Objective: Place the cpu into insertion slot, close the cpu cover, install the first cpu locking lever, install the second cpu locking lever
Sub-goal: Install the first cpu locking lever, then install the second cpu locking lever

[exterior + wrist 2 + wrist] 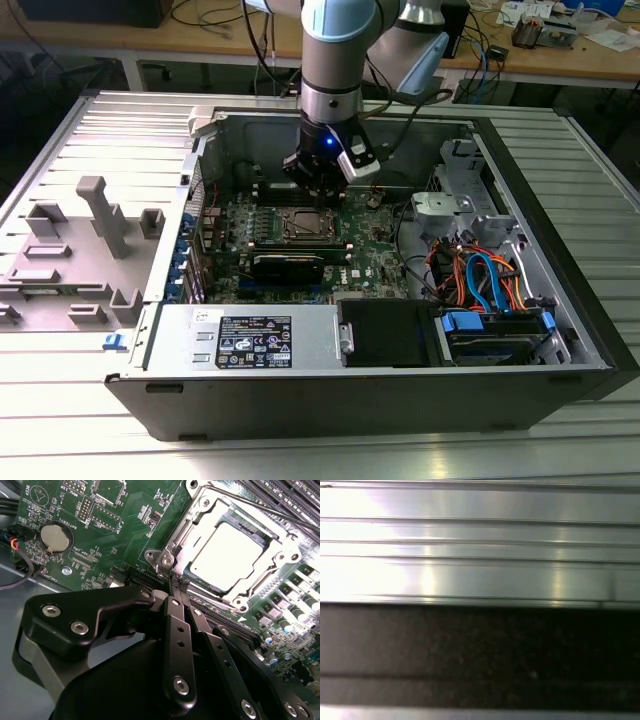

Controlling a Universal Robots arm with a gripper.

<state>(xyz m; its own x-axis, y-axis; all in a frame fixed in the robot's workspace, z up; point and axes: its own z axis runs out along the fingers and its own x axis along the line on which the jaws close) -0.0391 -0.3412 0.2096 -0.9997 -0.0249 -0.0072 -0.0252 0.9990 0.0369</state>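
The cpu (pixel 232 555), a dull silver square, lies in the insertion slot (pixel 305 225) on the green board. The silvery cpu cover (pixel 280 560) lies flat around it, framing the chip. A thin metal lever rod (pixel 270 511) runs along one side of the socket. My gripper (pixel 320 195) hangs just above the socket inside the open computer case. In the second wrist view my gripper (pixel 178 582) is shut, with its black fingers (pixel 172 615) pressed together and nothing visible between them. The tips sit at a corner of the socket frame.
Long black memory slots (pixel 300 495) flank the socket, and a coin battery (pixel 54 537) lies on the board. A black module (pixel 288 265), the power supply (pixel 250 340) and coloured cables (pixel 480 275) fill the case. A grey fixture tray (pixel 70 260) stands at the exterior view's left.
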